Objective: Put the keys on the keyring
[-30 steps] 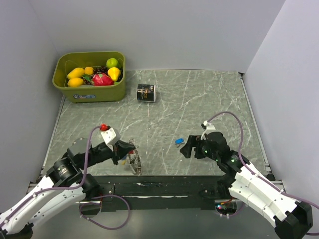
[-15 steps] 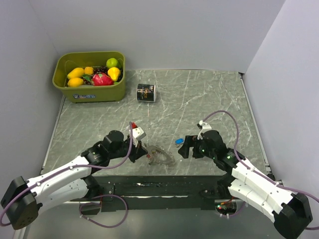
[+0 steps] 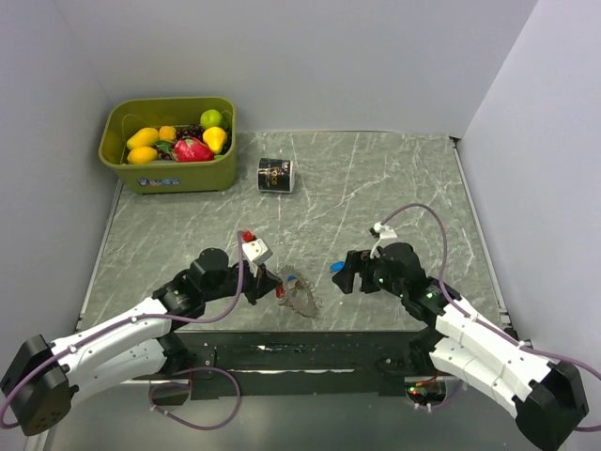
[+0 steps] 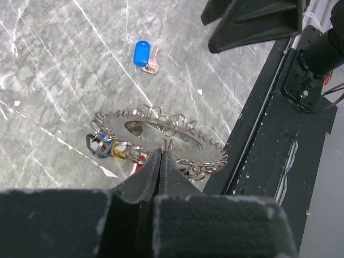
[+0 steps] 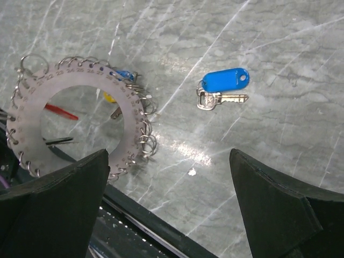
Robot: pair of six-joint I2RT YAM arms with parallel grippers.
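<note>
The keyring [image 3: 300,299] is a flat grey ring fringed with small split rings, with red, yellow and blue tags hanging from it. My left gripper [image 3: 272,285] is shut on its near rim [image 4: 166,146] and holds it low at the table's front edge. It also shows in the right wrist view [image 5: 131,115]. A silver key with a blue plastic tag [image 5: 223,86] lies loose on the table, just right of the ring [image 3: 336,267] [image 4: 144,55]. My right gripper [image 3: 347,274] is open and empty, hovering close over the key, its jaws wide apart [image 5: 169,161].
A green bin of toy fruit [image 3: 169,174] stands at the back left. A small black labelled can [image 3: 276,175] lies beside it. The black front rail [image 3: 282,352] runs right below the keyring [image 4: 269,123].
My left arm swung right with the keyring, from the front left to just left of the blue key, then tilted the ring. My right gripper edged left over the key.
</note>
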